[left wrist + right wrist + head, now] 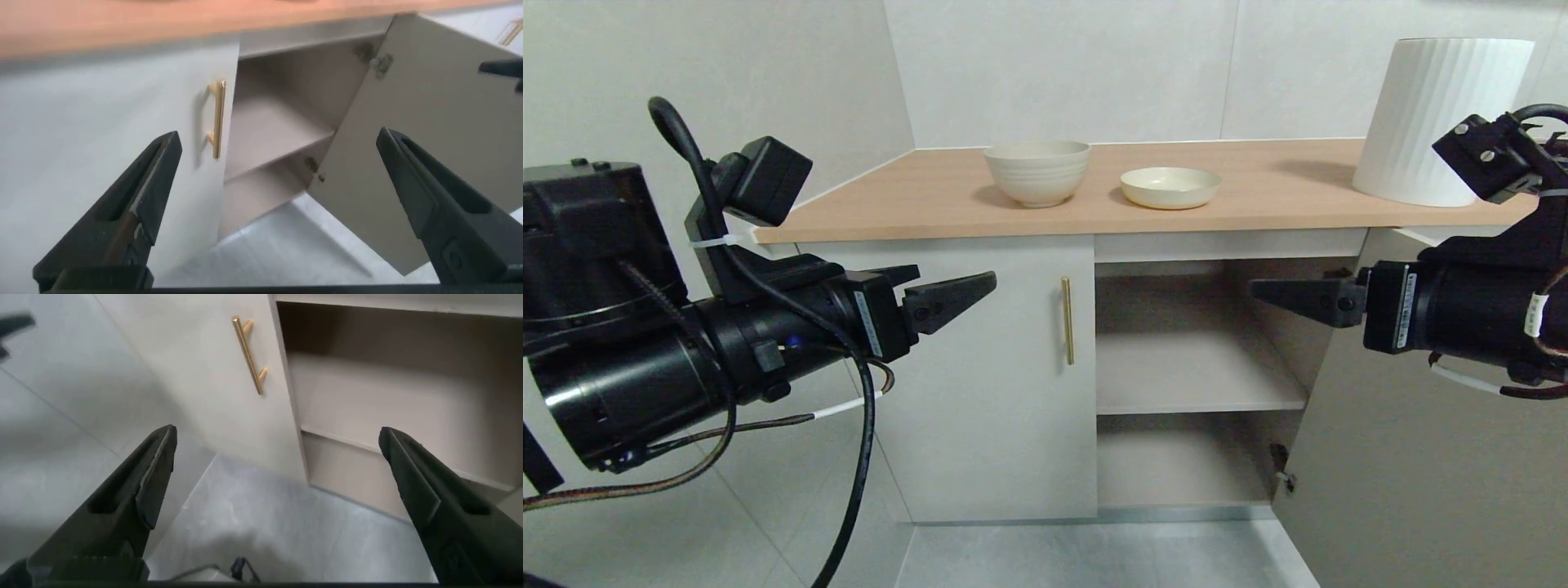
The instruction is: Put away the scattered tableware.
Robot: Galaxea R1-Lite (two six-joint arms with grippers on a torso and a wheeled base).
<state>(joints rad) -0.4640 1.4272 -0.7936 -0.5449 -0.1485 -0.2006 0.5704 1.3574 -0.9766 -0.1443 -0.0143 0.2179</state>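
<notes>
Your left gripper (278, 137) and right gripper (278, 434) are both wide open, empty. Bowl (1037, 171) and plate (1170, 186) sit on the counter (1274, 184); grab 1 by the rim, keep it level, slide it onto the shelf (1184, 376).

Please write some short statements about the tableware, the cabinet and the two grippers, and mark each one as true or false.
1. The bowl stands on the countertop, to the left of the shallow dish. True.
2. The right cabinet door is shut. False: it stands open; the left door is the shut one.
3. The left gripper holds the bowl. False: it is open and holds nothing.
4. The right gripper is open. True.
</notes>
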